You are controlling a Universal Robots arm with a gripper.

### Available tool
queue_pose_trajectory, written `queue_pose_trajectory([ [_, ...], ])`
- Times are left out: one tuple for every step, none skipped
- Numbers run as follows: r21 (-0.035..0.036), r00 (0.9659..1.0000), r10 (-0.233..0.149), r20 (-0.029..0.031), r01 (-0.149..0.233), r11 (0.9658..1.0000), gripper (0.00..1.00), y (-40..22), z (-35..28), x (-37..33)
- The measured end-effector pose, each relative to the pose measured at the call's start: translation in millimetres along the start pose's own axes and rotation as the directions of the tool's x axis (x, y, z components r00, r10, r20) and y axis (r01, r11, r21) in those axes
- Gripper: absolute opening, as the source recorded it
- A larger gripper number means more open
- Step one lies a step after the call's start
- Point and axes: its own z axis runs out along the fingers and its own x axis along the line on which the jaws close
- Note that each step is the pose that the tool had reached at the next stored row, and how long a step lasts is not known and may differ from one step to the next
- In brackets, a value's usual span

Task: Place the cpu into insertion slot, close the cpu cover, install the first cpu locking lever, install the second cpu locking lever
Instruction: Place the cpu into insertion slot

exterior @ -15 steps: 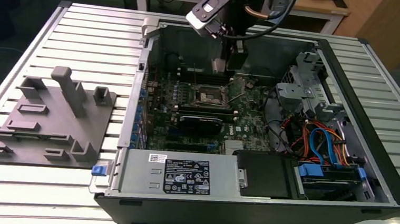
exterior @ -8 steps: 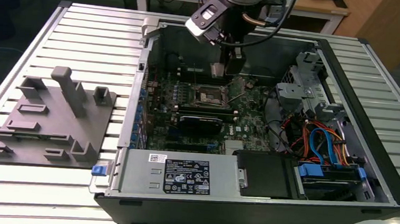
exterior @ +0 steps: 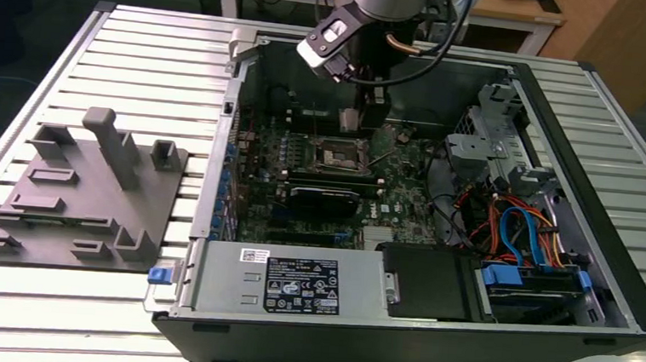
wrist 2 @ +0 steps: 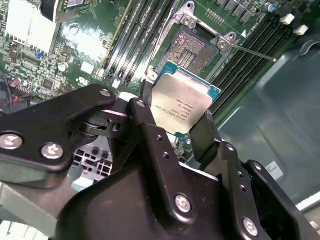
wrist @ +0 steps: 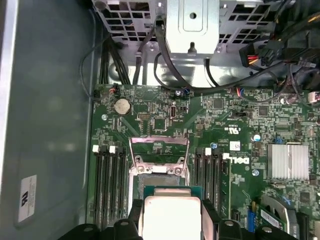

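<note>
Tabletop: I see a slatted metal tabletop (exterior: pixel 138 57) with a grey fixture block (exterior: pixel 82 207) at the exterior view's left, well apart from the work.
Case: to its right lies the open computer case (exterior: pixel 427 333), with the motherboard (exterior: pixel 297 222) facing up.
Arm: my arm (exterior: pixel 387 2) reaches down from above into the far part of the case, its wrist pointing down over the insertion slot (exterior: pixel 338 154).
Jaws: pinching the cpu (wrist 2: pixel 182 102) by two opposite edges, one black finger (wrist 2: pixel 205 137) on each side.
Cpu place: held off the board, just short of the slot in the first wrist view, and not seated.
Cpu facing: its silver face is toward both wrist cameras, with a green rim showing. It is square, so it has no long axis. Its edges run parallel to the slot's.
Cpu cover (wrist: pixel 159 146): swung up and open, leaving the slot's contacts bare.
Right end: orange and blue cables (exterior: pixel 513 233) beside the drive bays.
</note>
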Motion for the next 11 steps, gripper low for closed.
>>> queue_pose_trajectory([
  [0.0000,1.0000,0.000,0.0000,0.000,1.0000,0.54,-0.1,1.8,0.0],
  [0.0000,1.0000,0.000,0.0001,0.000,1.0000,0.54,-0.3,3.6,-0.1],
  [0.0001,1.0000,0.000,0.0001,0.000,1.0000,0.54,-0.4,5.5,-0.1],
  [0.0001,1.0000,0.000,0.0001,0.000,1.0000,0.54,-0.5,7.3,-0.2],
  [0.0000,1.0000,0.000,-0.0001,0.000,1.0000,0.54,-0.6,9.2,-0.2],
  [0.0000,1.0000,0.000,-0.0002,0.000,1.0000,0.54,-0.7,10.6,-0.2],
  [0.0000,1.0000,0.000,0.0000,0.000,1.0000,0.54,-0.8,10.9,-0.2],
  [0.0001,1.0000,0.000,0.0002,0.000,1.0000,0.54,-0.8,10.9,-0.3],
  [0.0001,1.0000,0.000,0.0002,0.000,1.0000,0.54,-0.8,10.9,-0.3],
  [0.0000,1.0000,0.000,0.0001,0.000,1.0000,0.54,-0.8,11.0,-0.2],
  [0.0000,1.0000,0.000,0.0000,0.000,1.0000,0.54,-0.8,11.1,-0.2],
])
